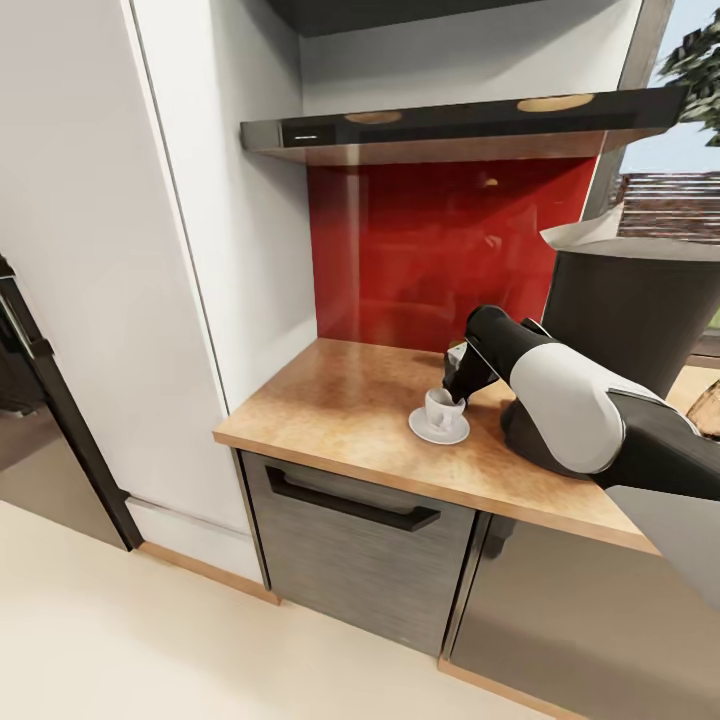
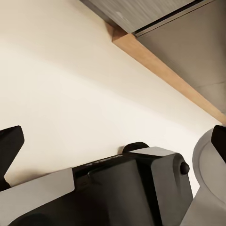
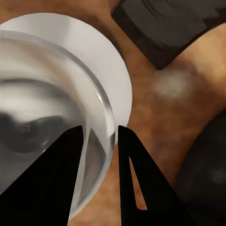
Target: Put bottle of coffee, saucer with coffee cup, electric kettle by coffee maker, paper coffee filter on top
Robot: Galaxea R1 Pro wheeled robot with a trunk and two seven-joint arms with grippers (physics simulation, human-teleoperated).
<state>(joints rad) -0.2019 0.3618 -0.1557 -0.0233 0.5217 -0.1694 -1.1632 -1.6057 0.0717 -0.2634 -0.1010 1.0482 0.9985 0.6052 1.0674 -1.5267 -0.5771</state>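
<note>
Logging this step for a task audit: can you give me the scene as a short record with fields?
Surface: speckled brown wooden countertop
Cup: small white ceramic coffee cup, upright on the saucer
Saucer: round white saucer, flat on the countertop
Right tool: fingers straddle the cup's rim, one inside, one outside
Left tool: pointing at the cream floor
Backdrop: glossy red splashback

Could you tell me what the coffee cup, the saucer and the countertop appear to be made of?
The coffee cup looks like glossy white ceramic, though its rim reads slightly translucent, so glass is possible. The saucer looks like smooth white glazed ceramic with a soft sheen. The countertop looks like matte, mottled brown laminate or wood with a plain lighter edge.
</note>
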